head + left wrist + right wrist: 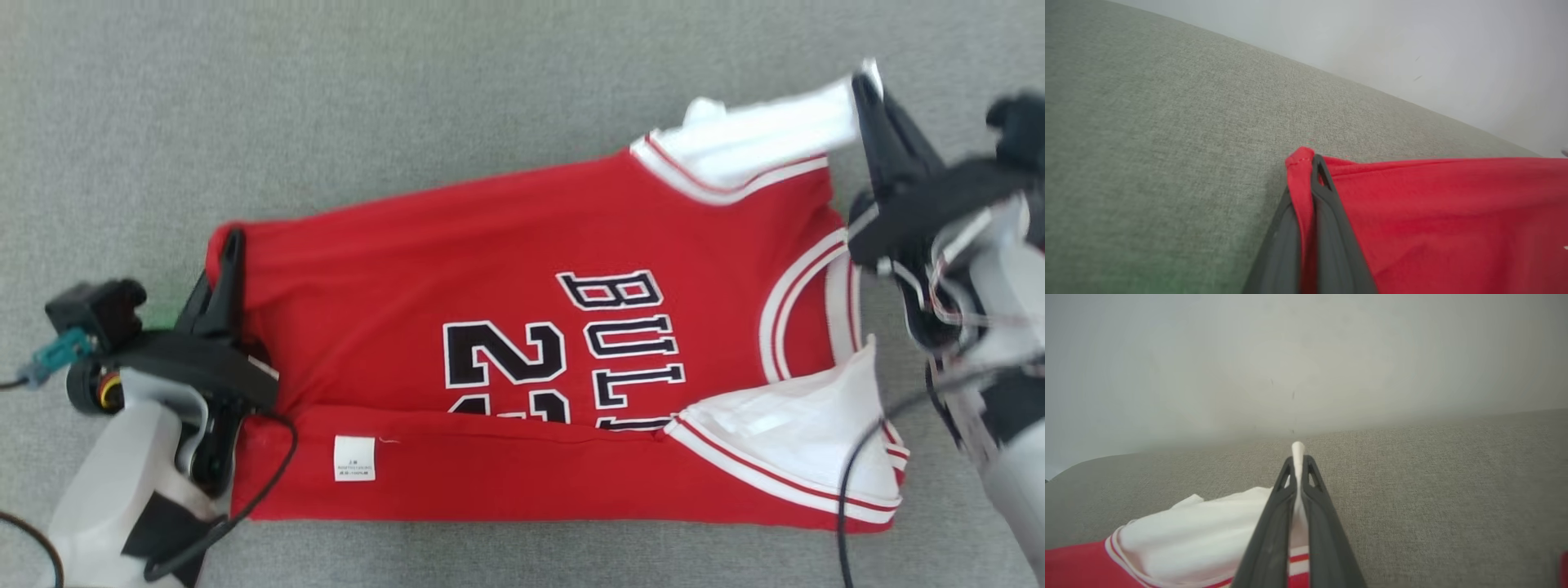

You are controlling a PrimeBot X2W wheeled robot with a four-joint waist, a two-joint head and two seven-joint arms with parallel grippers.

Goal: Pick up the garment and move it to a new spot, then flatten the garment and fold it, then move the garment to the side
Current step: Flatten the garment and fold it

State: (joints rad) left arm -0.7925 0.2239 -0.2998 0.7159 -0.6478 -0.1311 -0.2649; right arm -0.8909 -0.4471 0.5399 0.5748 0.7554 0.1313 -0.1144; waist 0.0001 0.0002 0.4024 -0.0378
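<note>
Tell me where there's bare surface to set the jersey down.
Widest bare patch: the grey surface beyond the far edge of the jersey, upper left in the head view. Crowded on the right, around the right gripper and its cable; the left gripper holds the hem corner.

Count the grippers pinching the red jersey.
2. The left gripper pinches a hem corner of the jersey at the head view's left; the right gripper pinches its white sleeve at upper right.

Grey surface [326, 98] lies open around the jersey [367, 269], wall [1306, 355] beyond
</note>
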